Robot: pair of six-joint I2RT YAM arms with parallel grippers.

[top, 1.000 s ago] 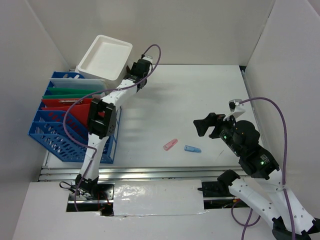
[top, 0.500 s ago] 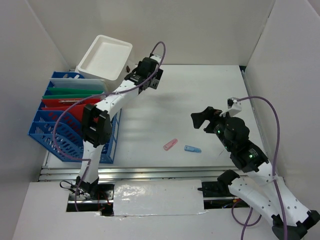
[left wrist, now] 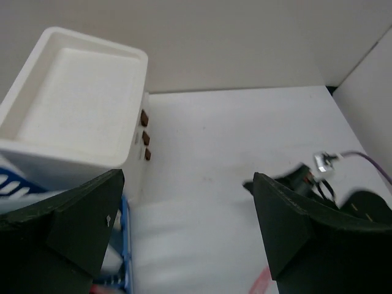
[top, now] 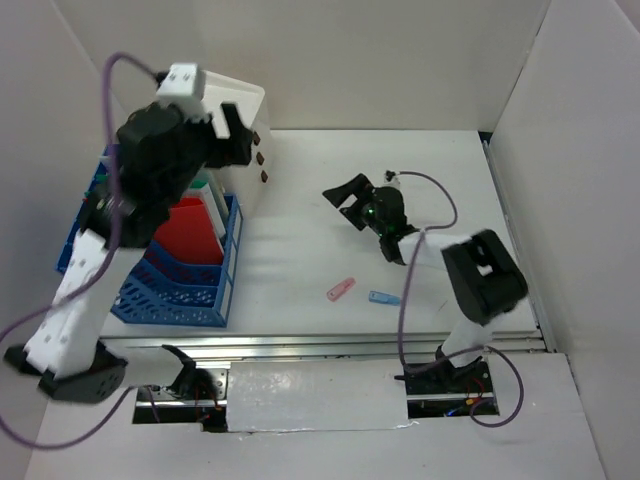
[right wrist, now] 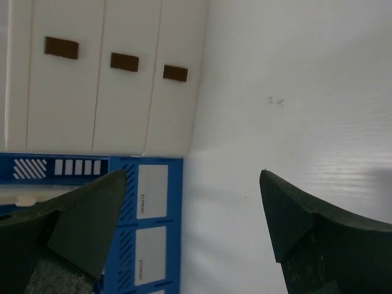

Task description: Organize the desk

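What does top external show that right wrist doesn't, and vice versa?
Top external only: small pink object and small blue object loose on the desk, red folders standing in the blue file rack, silver front rail.
Right wrist only: white label panels on the rack's end, drawer seams, a faint mark on the desk.
Both: desk, rack, white drawer box, its three brown knobs, the open right gripper.

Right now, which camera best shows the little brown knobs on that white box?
The right wrist view: the three brown knobs face the camera, large and sharp, on the front of the white box. The left wrist view shows them small, along the box's side. The top view shows them tiny, beside the left arm.
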